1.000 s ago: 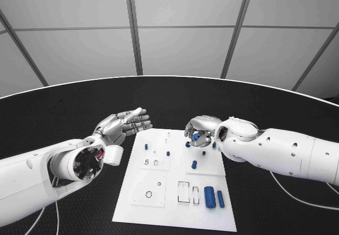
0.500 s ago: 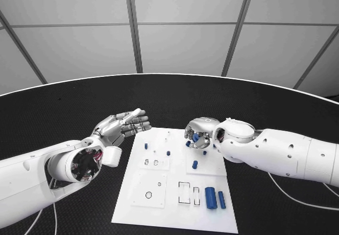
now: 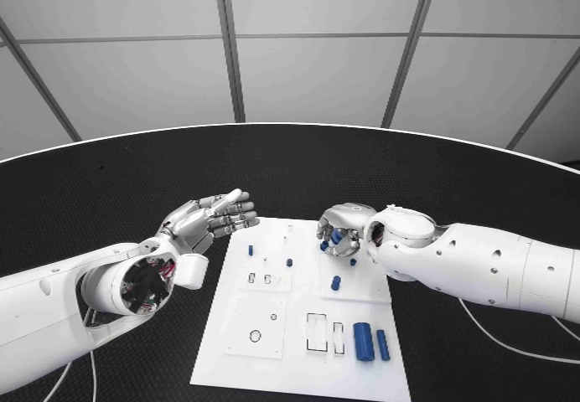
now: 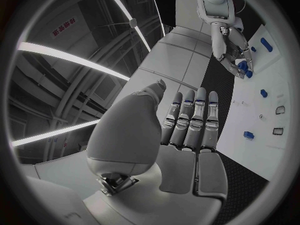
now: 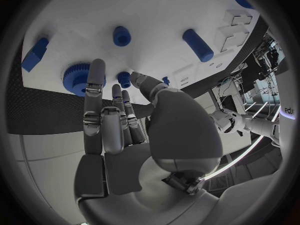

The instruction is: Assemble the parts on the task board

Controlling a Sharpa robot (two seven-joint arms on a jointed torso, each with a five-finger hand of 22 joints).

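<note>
The white task board (image 3: 296, 335) lies in the middle of the black table. My right hand (image 3: 342, 229) hovers over the board's far edge, thumb and a finger pinching a small blue peg (image 5: 124, 77) just above the board. Beside that peg lies a blue gear (image 5: 78, 78). My left hand (image 3: 213, 215) floats left of the board's far corner, fingers straight and apart, holding nothing. The left wrist view shows the right hand (image 4: 229, 42) with blue at its fingertips. Short blue pegs (image 3: 251, 249) (image 3: 335, 283) stand on the board.
Two longer blue cylinders (image 3: 363, 341) lie side by side near the board's front right corner. Rectangular slots (image 3: 315, 332) and a round hole (image 3: 255, 336) open in the board's near half. Black table (image 3: 109, 193) surrounds the board.
The camera has shifted a little. Both hands stay nearly where they were; the right hand keeps its fingers on the blue peg over the far edge.
</note>
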